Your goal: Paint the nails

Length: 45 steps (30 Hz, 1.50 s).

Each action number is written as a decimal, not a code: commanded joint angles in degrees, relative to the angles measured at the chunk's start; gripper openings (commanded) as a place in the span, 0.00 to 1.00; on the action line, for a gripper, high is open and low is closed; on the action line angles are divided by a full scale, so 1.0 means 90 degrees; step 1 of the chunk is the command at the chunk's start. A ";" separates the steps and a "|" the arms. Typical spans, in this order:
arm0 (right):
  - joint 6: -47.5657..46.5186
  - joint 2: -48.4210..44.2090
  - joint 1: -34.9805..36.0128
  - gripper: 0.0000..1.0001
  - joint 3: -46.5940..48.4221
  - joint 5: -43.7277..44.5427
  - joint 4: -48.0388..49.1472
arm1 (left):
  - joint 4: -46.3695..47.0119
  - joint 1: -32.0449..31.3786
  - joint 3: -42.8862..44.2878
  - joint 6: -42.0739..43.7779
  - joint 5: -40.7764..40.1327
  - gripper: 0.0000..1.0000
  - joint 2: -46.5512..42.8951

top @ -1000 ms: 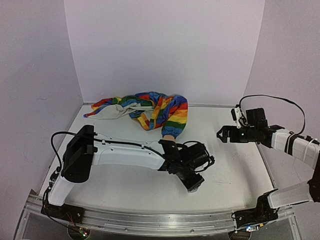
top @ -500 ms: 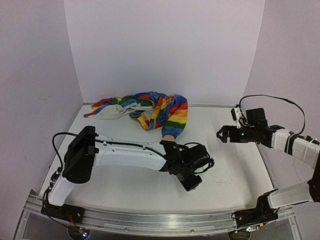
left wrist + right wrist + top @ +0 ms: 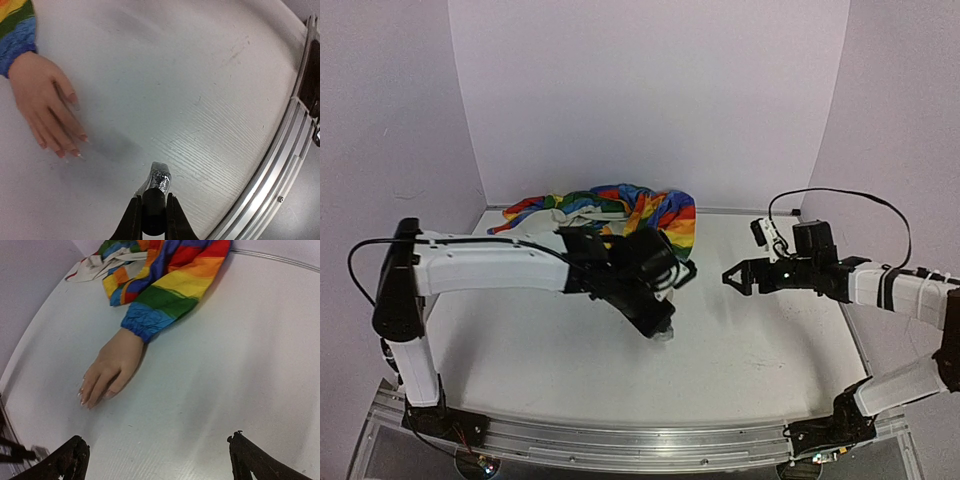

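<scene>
My left gripper point(image 3: 152, 201) is shut on the black cap of a small dark glittery bottle point(image 3: 160, 179), held just above the table; in the top view this gripper point(image 3: 661, 326) points down and to the right. The pale mannequin hand point(image 3: 40, 97) lies flat to the upper left of the bottle, its nails point(image 3: 74, 151) at the fingertips pointing toward the bottle. The rainbow sleeve point(image 3: 170, 285) ends at the hand point(image 3: 112, 365), whose nails point(image 3: 86, 401) are long. In the top view my left wrist hides the hand. My right gripper point(image 3: 157, 440) hangs wide open and empty to the hand's right point(image 3: 732, 277).
The rest of the striped garment point(image 3: 590, 205) is bunched against the back wall. A curved aluminium rail point(image 3: 292, 155) borders the table's near edge point(image 3: 620, 440). Lilac walls close in the left, back and right sides.
My left jaws closed on the bottle's cap and the arm rose, carrying it left and back over the hand. My right gripper moved left toward the middle, still open.
</scene>
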 commanded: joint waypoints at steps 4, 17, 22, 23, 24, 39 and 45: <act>-0.0295 0.0844 0.1252 0.97 0.0342 -0.1686 0.1229 | 0.0101 0.0841 -0.0787 -0.0419 0.0227 0.00 -0.1877; 0.0239 0.1993 0.2868 0.90 0.0958 -0.2452 0.3065 | 0.0568 0.1263 -0.1445 -0.0661 0.1295 0.00 -0.2815; 0.0428 0.2500 0.3062 0.74 0.1314 -0.2905 0.3387 | 0.0850 0.1278 -0.1644 -0.0707 0.1556 0.00 -0.3002; 0.0525 0.2555 0.3078 0.69 0.1334 -0.3030 0.3527 | 0.0890 0.1278 -0.1674 -0.0700 0.1587 0.00 -0.3031; 0.0602 0.2584 0.3091 0.64 0.1332 -0.3125 0.3721 | 0.0913 0.1285 -0.1704 -0.0693 0.1602 0.00 -0.3047; 0.0562 0.2573 0.3158 0.00 0.1274 -0.3485 0.3984 | 0.1028 0.1324 -0.1802 -0.0550 0.1858 0.00 -0.3080; 0.0541 0.2509 0.3154 0.00 0.1215 -0.3264 0.3988 | 0.1055 0.1336 -0.1820 -0.0586 0.1855 0.04 -0.3081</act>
